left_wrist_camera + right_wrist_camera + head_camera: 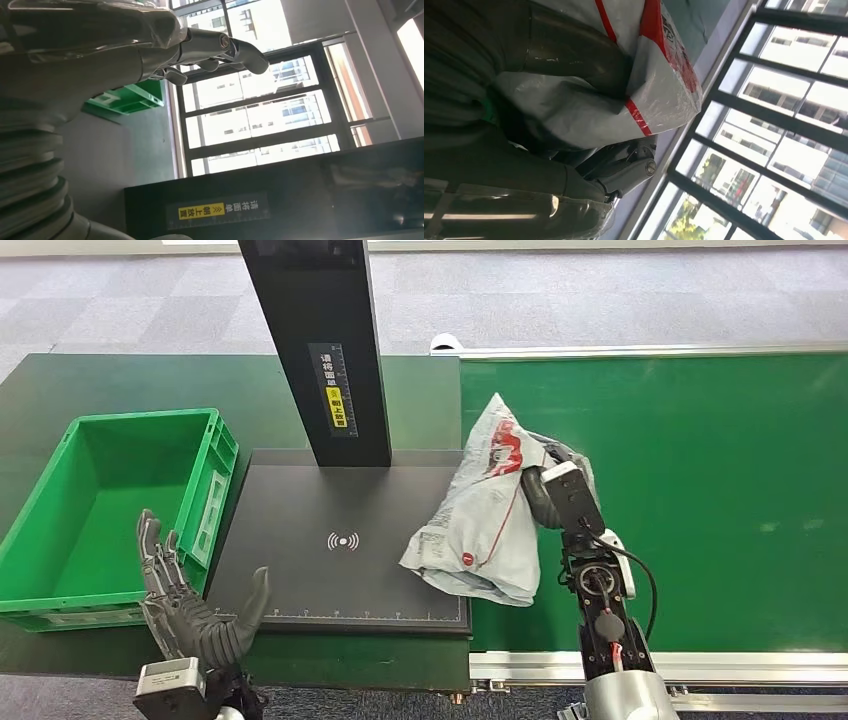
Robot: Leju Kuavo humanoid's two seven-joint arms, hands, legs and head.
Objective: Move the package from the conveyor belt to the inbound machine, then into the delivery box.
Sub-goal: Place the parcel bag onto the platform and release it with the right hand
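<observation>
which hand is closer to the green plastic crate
Left. The left hand hovers open at the green plastic crate's near corner; the right hand grips the grey plastic package across the black scanner platform.

There is one package, a grey plastic mailer with red print. One green delivery box stands on one bench. There is one black inbound machine and one green conveyor belt. Two robot hands show: one left hand, one right hand.
</observation>
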